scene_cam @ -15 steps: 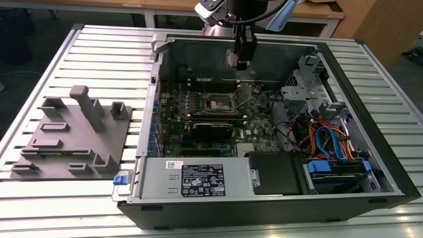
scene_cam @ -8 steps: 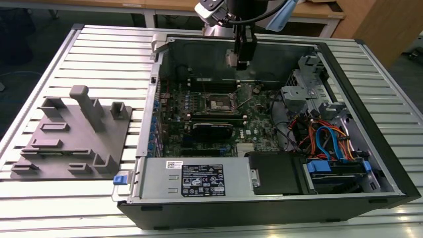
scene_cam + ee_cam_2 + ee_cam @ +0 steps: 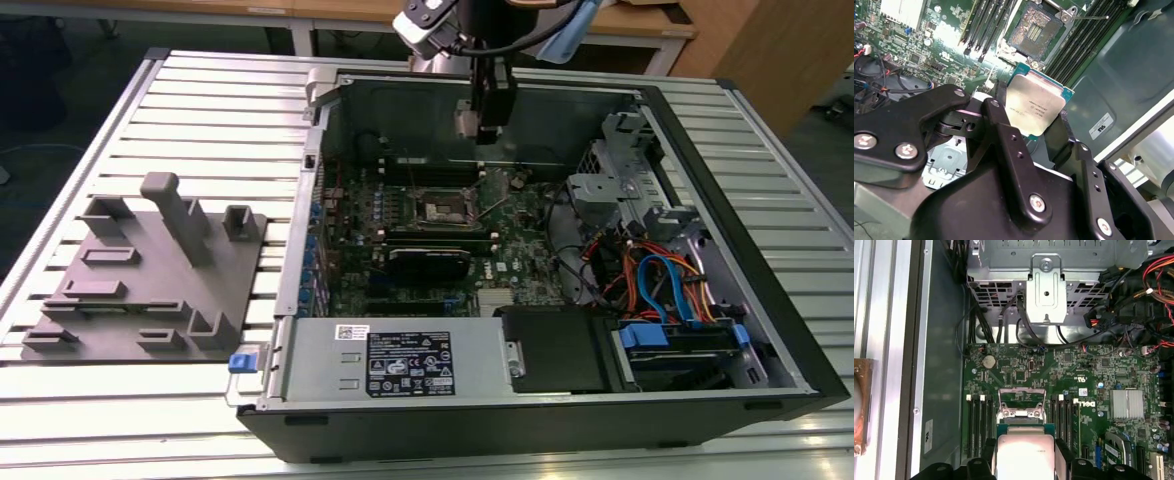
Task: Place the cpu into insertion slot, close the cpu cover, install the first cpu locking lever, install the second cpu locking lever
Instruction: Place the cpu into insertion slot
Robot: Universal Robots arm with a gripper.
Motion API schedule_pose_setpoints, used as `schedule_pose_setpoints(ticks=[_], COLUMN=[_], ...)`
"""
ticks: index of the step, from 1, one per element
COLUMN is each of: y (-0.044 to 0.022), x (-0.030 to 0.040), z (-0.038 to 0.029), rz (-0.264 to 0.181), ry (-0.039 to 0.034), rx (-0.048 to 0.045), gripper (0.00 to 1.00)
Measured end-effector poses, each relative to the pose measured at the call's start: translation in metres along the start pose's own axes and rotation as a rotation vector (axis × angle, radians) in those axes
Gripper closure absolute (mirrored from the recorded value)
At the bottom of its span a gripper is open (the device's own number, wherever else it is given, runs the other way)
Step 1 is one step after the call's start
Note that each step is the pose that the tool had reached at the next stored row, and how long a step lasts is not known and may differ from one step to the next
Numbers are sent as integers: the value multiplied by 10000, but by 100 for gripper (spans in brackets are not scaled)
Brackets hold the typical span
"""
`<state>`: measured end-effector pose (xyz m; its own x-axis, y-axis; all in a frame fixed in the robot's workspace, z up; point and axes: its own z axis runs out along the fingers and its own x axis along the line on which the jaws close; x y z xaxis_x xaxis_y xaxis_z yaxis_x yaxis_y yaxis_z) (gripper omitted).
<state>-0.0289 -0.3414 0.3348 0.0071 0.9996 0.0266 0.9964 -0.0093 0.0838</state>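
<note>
A counter point(image 3: 200, 90) of pale ribbed metal slats spans most of the exterior view under even light. Beyond its far edge a light wooden desk point(image 3: 334, 10) stands on white legs over a dark grey floor point(image 3: 67, 110). At the exterior view's right, a brown wooden panel point(image 3: 767, 50) rises behind the counter's corner

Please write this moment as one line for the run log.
fingers shut on cpu | cpu above board, not in slot | slot empty

Illegible fine print on the cpu point(image 3: 1035, 102) and power supply label point(image 3: 411, 362)
</note>
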Motion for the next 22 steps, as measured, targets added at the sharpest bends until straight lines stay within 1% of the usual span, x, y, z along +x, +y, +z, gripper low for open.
schedule_pose_setpoints(ticks=[6, 10, 22], y=[-29, -36, -37], x=[-2, -3, -3], z=[82, 113, 117], rz=[-147, -172, -176], ry=[12, 13, 13], rx=[94, 116, 117], gripper=[46, 46, 46])
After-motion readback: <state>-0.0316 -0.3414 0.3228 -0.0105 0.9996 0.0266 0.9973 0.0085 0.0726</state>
